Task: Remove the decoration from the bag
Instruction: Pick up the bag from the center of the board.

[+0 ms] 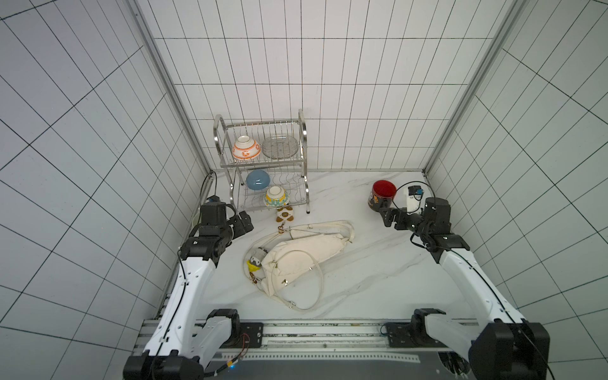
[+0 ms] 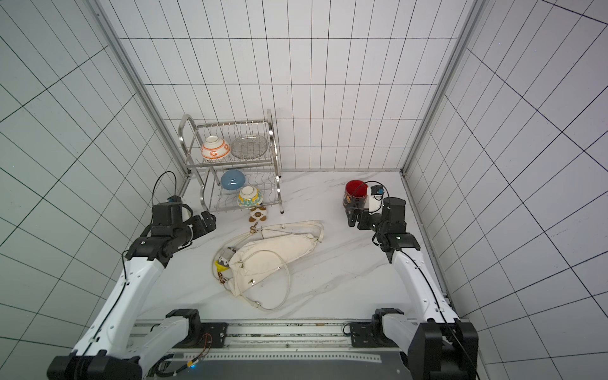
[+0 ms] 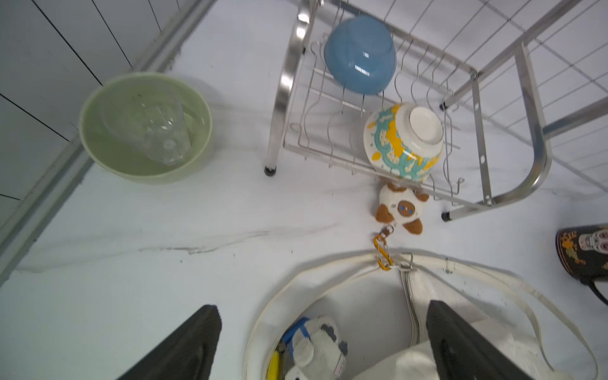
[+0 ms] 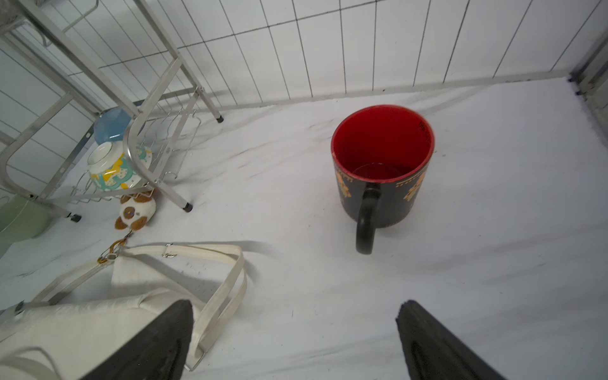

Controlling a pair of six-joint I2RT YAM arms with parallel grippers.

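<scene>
My left tool (image 1: pixel 246 222) hangs wide open and empty, just left of the bag (image 1: pixel 302 256) and clear of it. The bag lies flat mid-table between my two tools. A grey plush decoration (image 1: pixel 256 261) sits at its left end, and a brown-and-white plush decoration (image 1: pixel 285 214) is clipped to its far edge, in front of the dish rack (image 1: pixel 263 164). The table (image 1: pixel 362 263) is white marble-look, with white tiled walls on three sides. The bag's long axis runs diagonally, near-left to far-right. My right tool (image 1: pixel 385 217), also wide open and empty, hovers by the mug (image 1: pixel 383 194), well right of the bag.
</scene>
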